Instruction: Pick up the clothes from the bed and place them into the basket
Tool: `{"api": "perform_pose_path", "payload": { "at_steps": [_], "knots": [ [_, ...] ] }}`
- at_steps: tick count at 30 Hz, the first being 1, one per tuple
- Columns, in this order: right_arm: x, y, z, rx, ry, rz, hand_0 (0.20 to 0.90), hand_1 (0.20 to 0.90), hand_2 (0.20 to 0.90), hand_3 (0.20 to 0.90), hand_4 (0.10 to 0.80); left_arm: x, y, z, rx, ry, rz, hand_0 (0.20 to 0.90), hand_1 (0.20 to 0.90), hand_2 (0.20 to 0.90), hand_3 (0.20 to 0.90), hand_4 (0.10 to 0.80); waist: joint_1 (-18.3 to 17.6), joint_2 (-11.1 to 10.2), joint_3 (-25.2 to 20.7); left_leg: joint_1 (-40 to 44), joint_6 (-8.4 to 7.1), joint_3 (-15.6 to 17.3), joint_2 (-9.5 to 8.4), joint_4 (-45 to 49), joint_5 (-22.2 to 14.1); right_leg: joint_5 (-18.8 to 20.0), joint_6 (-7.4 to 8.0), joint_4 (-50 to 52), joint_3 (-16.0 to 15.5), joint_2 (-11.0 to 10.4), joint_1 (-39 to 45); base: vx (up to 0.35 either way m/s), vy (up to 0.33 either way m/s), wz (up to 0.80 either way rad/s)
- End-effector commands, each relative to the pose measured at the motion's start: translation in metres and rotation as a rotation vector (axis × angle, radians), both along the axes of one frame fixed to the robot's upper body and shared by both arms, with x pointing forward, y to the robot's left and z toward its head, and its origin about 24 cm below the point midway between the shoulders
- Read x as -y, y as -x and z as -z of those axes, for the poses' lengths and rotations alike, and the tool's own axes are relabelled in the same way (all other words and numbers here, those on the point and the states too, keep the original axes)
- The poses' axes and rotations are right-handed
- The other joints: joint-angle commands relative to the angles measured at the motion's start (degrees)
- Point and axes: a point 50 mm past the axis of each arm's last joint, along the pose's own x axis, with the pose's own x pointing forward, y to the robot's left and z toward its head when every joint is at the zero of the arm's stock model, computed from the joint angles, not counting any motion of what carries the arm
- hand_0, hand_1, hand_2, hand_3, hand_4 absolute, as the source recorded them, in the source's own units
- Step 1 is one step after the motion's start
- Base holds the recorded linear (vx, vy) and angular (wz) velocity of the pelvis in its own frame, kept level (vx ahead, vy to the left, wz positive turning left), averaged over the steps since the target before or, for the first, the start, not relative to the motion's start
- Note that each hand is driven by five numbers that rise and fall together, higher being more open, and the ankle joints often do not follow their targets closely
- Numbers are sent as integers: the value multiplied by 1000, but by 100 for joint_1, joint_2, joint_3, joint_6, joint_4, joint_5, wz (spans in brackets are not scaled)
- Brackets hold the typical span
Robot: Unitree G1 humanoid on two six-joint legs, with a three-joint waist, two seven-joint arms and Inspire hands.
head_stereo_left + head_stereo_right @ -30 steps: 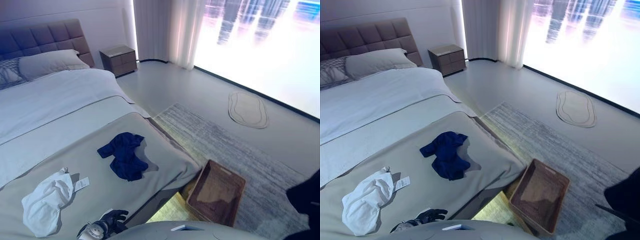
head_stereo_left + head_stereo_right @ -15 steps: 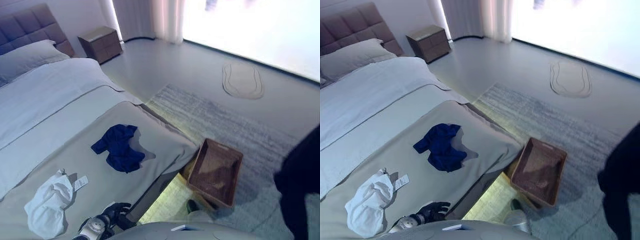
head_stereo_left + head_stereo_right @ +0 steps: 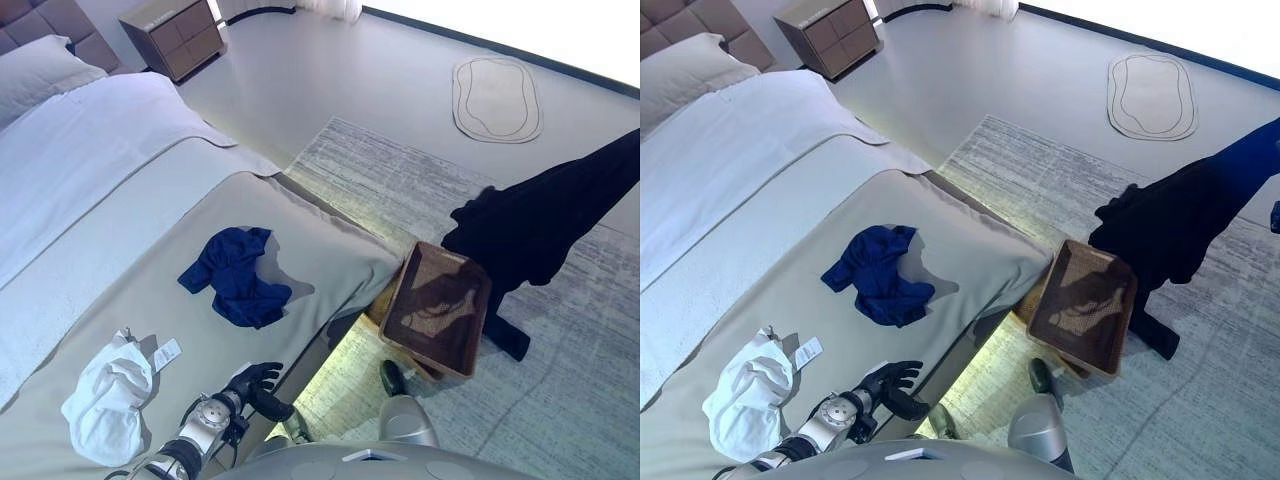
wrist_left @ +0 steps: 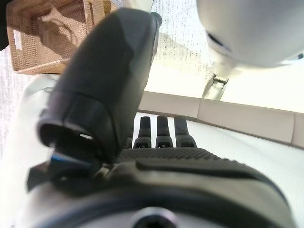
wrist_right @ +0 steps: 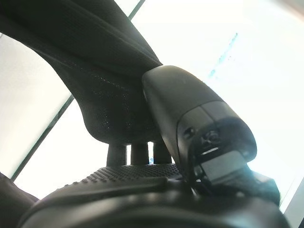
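Observation:
A black garment (image 3: 530, 225) hangs from the right, its lower end beside the brown wicker basket (image 3: 398, 295) on the carpet by the bed. My right hand (image 5: 190, 123) is shut on this black cloth (image 5: 95, 57), pinched between thumb and fingers. A dark blue garment (image 3: 235, 277) lies crumpled on the beige bedcover. A white garment (image 3: 105, 395) with a tag lies nearer to me on the left. My left hand (image 3: 252, 384) is open and empty at the bed's near edge. The basket also shows in the left wrist view (image 4: 52, 33).
The bed (image 3: 120, 200) takes up the left side, with a pillow (image 3: 40, 85) at its head. A nightstand (image 3: 172, 35) stands at the back. A grey carpet (image 3: 400, 190) lies under the basket, and an oval mat (image 3: 497, 97) lies beyond it.
The camera has tilted down. The black garment has swung in from the right edge to hang by the basket. My left hand shows further out over the bed's edge.

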Motion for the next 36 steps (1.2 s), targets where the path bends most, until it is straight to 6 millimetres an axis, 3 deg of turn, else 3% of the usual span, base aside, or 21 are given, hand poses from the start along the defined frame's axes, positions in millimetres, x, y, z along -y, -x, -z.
{"api": "perform_pose_path", "payload": {
  "at_steps": [1,8,16,21,27,31,36],
  "knots": [
    [-13,13,-67,319,145,-41,300,300,300,200,100,-36,-5,-8,25,-94,-36,900,900,900,900,800,139,-374,-216,202,346,-339,-443,67,-774,-464,-263,453,-534,434,-10,-21,-33,1],
    [-43,-5,-26,142,75,-297,300,300,300,200,100,-40,-9,-10,28,-100,-39,900,900,900,900,800,168,-414,-155,169,361,-378,-427,93,-766,-501,-280,521,-566,437,-35,0,0,0],
    [-87,-25,40,-48,-39,-507,300,300,300,200,100,-40,-17,-13,64,-97,-49,900,900,900,900,800,252,-383,118,-10,408,-452,-436,142,-723,-543,-309,681,-618,424,-207,-27,-11,5],
    [-103,-24,95,-230,-140,-593,300,300,300,200,100,-40,-19,-15,80,-97,-59,900,900,900,900,800,294,-319,305,-147,426,-504,-464,141,-669,-560,-301,791,-669,400,-356,-17,-14,3],
    [-109,-27,159,-483,-168,-544,300,300,300,200,100,-38,-36,-25,144,-93,-68,900,900,900,900,800,398,-221,660,-444,417,-656,-492,112,-521,-517,-300,920,-735,366,-658,-65,-45,12],
    [-111,-38,169,-526,-151,-482,300,300,300,200,100,-34,-53,-35,207,-77,-53,900,900,900,900,800,521,-85,941,-699,400,-838,-513,116,-404,-500,-329,1016,-758,326,-894,-62,-49,7],
    [-101,-68,150,-517,-104,-328,300,300,300,200,100,-20,-77,-49,298,-22,-34,900,900,900,900,800,707,268,1308,-1123,347,-1065,-602,161,-216,-524,-374,1177,-810,246,-1275,-71,-23,13]
  ]
}}
